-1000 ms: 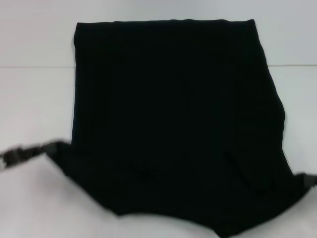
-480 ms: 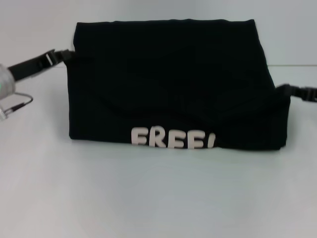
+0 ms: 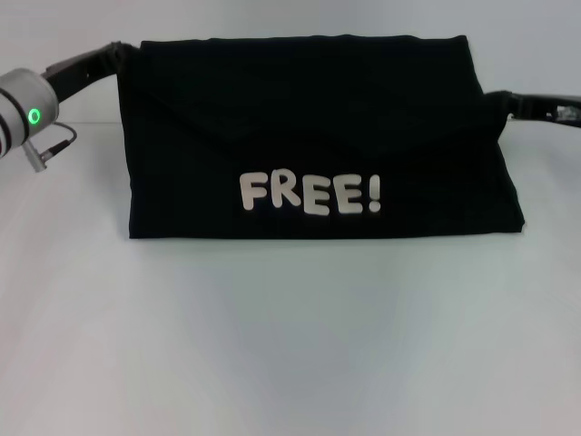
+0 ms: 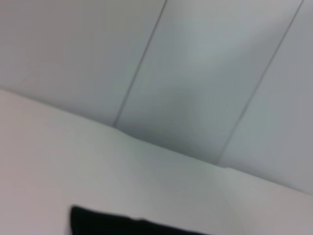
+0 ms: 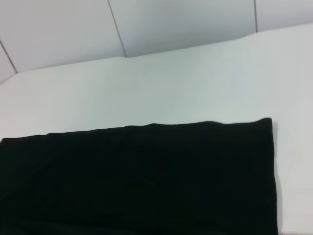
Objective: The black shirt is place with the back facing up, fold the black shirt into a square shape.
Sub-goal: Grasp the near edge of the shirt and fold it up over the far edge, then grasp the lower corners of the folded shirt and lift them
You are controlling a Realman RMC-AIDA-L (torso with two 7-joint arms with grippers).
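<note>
The black shirt (image 3: 318, 118) lies folded on the white table, its near half turned over the far half. Cream "FREE!" lettering (image 3: 310, 193) shows on the turned-over layer, just above the fold line at the front. My left gripper (image 3: 125, 53) is at the shirt's far left corner and my right gripper (image 3: 501, 100) at its right edge, each pinching the lifted layer, which sags between them. A strip of the shirt (image 4: 112, 224) shows in the left wrist view. The right wrist view shows the flat far part of the shirt (image 5: 137, 176).
The white table (image 3: 290, 345) stretches bare in front of the shirt. Behind it rises a pale panelled wall (image 5: 186, 24). My left arm's silver wrist with a green light (image 3: 27, 113) hangs over the table's left side.
Both grippers have carried the shirt's near edge from the front corners up and away over the far half. The fold line has moved back and the "FREE!" print has come fully into view.
</note>
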